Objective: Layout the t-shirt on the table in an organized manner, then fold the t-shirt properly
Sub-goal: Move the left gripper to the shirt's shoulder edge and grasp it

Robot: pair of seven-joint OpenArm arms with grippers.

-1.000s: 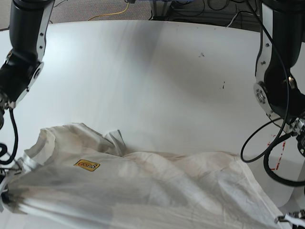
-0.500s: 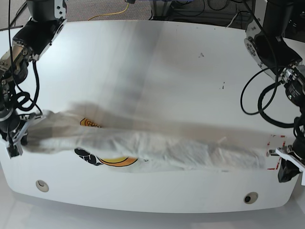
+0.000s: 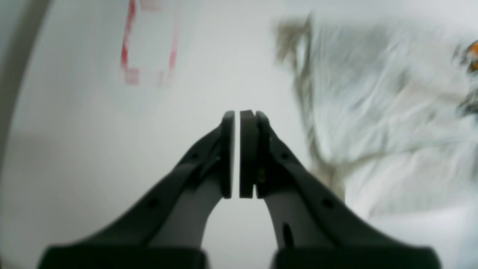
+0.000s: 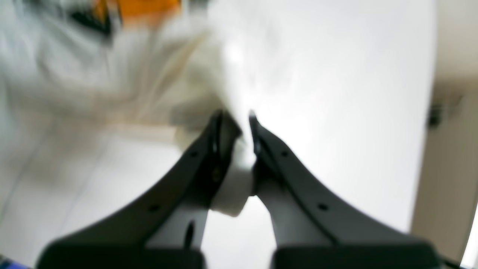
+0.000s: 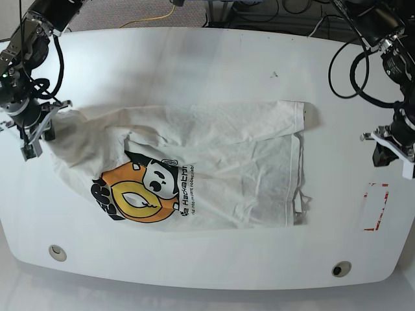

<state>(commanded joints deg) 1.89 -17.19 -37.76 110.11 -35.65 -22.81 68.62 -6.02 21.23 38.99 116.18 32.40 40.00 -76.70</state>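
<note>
One t-shirt [image 5: 214, 165] (graphic side up), one worktop [image 5: 214, 71], two round grommet holes [image 5: 57, 251] in it, one red-outlined rectangle mark [image 5: 376, 206], two pincers, left pincer [image 5: 389, 150], right pincer [image 5: 34, 133]

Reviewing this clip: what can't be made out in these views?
- t-shirt lettering, base view: too small to read.
- Graphic, both wrist views: motion-blurred and cut off by the frame edge.
- Cloth in the right tool: which part of the shirt, lost to blur.
</note>
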